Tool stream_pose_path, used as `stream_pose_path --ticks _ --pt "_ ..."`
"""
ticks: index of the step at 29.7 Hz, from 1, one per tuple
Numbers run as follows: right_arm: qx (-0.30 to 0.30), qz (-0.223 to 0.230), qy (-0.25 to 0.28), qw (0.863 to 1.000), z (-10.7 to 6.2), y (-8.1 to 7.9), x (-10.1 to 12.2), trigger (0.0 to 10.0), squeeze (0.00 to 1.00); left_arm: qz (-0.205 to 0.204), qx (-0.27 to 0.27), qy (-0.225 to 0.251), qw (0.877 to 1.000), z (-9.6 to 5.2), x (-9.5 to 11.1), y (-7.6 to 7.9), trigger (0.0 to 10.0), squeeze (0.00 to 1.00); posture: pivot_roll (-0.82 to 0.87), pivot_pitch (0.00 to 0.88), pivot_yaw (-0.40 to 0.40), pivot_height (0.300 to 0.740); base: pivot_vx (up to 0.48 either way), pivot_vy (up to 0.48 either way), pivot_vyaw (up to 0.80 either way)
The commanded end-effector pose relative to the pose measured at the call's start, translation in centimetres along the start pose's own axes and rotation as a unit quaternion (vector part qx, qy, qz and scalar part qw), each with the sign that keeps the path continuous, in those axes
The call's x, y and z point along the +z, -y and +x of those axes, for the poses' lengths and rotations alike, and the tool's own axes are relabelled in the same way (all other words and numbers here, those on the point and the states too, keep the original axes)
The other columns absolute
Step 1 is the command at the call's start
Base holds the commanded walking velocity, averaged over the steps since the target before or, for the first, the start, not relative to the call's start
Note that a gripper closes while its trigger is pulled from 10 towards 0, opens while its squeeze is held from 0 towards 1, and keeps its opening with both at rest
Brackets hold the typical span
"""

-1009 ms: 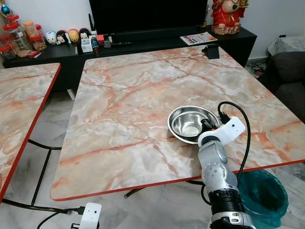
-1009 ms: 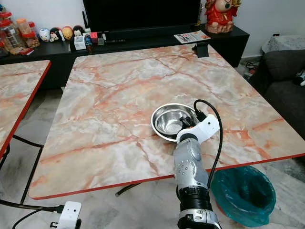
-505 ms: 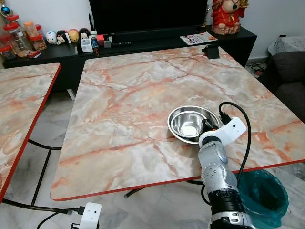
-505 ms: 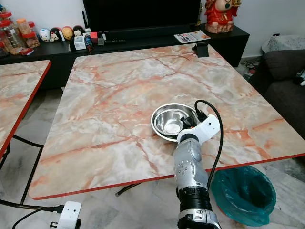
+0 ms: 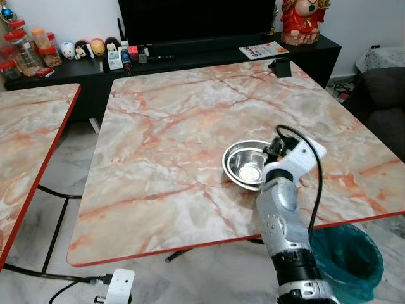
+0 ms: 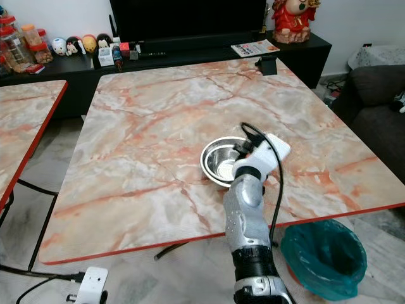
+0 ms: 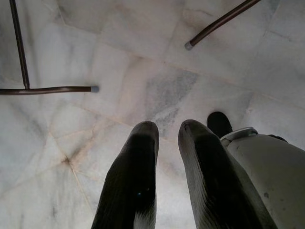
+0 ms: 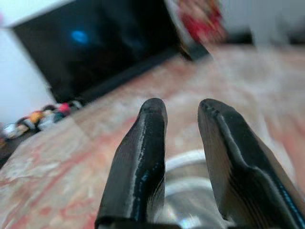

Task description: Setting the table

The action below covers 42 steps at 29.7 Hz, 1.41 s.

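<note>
— What is being shown on the marble table (image 5: 177,126)?

— A steel bowl (image 5: 248,163) is being seen resting upright on the marble top, toward the 4 o'clock part of the tabletop, not far from the red-trimmed near edge. Nothing can be made out inside it apart from a smaller steel bowl and a bright reflection.

— And the right gripper (image 8: 182,119)?

— It is being held above the bowl's near rim, at the bowl's 4 o'clock side, on the end of the silver right arm (image 5: 281,221). In the right wrist view its two black fingers (image 8: 138,162) are being kept apart with a clear gap between them, and nothing is being gripped. The bowl's rim is being glimpsed, blurred, below and between the fingers. Whether the fingers are touching the rim cannot be told.

— What about the left gripper (image 7: 167,131)?

— It is being hung low at the robot's side, pointed at the pale tiled floor (image 7: 119,71). Its fingers are being held slightly parted, with nothing between them.

— What else is being seen around the table?

— A second marble table (image 5: 25,145) is being shown at 9 o'clock. A black TV console (image 5: 190,54) with small figurines is being seen at 12 o'clock, and a teal-lined bin (image 5: 351,259) is standing on the floor at 5 o'clock, just past the table's near edge.
</note>
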State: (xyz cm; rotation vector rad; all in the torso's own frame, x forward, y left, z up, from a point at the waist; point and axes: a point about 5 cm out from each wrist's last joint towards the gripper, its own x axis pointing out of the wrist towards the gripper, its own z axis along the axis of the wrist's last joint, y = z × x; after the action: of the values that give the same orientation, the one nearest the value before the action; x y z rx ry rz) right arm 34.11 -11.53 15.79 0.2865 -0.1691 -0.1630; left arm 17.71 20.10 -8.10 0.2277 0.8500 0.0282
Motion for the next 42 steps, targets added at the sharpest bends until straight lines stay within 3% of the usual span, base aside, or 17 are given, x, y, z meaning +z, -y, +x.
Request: stream_pose_path --ticks 1,5,8,10,17,24,30,37,42 --pt "0.055 -0.032 0.019 0.998 -0.4 -1.5 0.2 10.0 0.00 0.003 0.007 0.009 1.000 0.0 0.3 -0.5 10.0 0.00 0.03 0.017 0.076 0.740 0.000 0.000 0.00" --pt "0.124 -0.062 -0.009 0.990 -1.2 -2.4 -1.6 10.0 0.00 0.002 0.010 0.012 1.000 0.0 0.3 -0.6 10.0 0.00 0.03 0.016 0.074 0.740 0.000 0.000 0.00" --pt "0.135 -0.070 -0.012 0.988 -1.3 -2.5 -1.9 10.0 0.00 0.002 0.010 0.012 1.000 0.0 0.3 -0.6 10.0 0.00 0.03 0.016 0.074 0.740 0.000 0.000 0.00" --pt "0.166 -0.110 -0.035 0.979 -1.7 -2.4 -3.2 10.0 0.00 -0.004 0.015 0.013 1.000 0.0 0.3 -0.7 10.0 0.00 0.04 0.015 0.068 0.740 0.000 0.000 0.00" --pt "0.206 -0.159 0.000 0.966 -1.7 -2.3 -1.7 10.0 0.00 -0.015 0.023 0.014 1.000 -0.1 0.1 -0.9 10.0 0.00 0.03 0.018 0.056 0.740 0.000 0.000 0.00" --pt "0.245 -0.228 0.026 0.942 -2.1 -0.6 0.4 10.0 0.00 -0.021 0.020 0.014 0.999 -0.1 0.0 -0.3 10.0 0.00 0.00 0.025 0.036 0.740 0.000 0.000 0.00" --pt "0.231 -0.249 -0.007 0.941 -3.0 2.0 -0.3 10.0 0.00 -0.027 0.020 0.014 0.999 -0.1 0.0 -0.1 10.0 0.00 -0.01 0.026 0.026 0.740 0.000 0.000 0.00" --pt "0.235 -0.259 -0.040 0.936 -5.0 2.8 -1.9 10.0 0.00 -0.027 0.022 0.014 0.999 -0.1 0.0 -0.2 10.0 0.00 -0.01 0.030 0.033 0.740 0.000 0.000 0.00" --pt "0.211 -0.270 -0.020 0.939 -5.2 3.6 -1.1 10.0 0.00 -0.026 0.025 0.016 0.999 -0.1 0.1 -0.5 10.0 0.00 -0.02 0.032 0.037 0.740 0.000 0.000 0.00"
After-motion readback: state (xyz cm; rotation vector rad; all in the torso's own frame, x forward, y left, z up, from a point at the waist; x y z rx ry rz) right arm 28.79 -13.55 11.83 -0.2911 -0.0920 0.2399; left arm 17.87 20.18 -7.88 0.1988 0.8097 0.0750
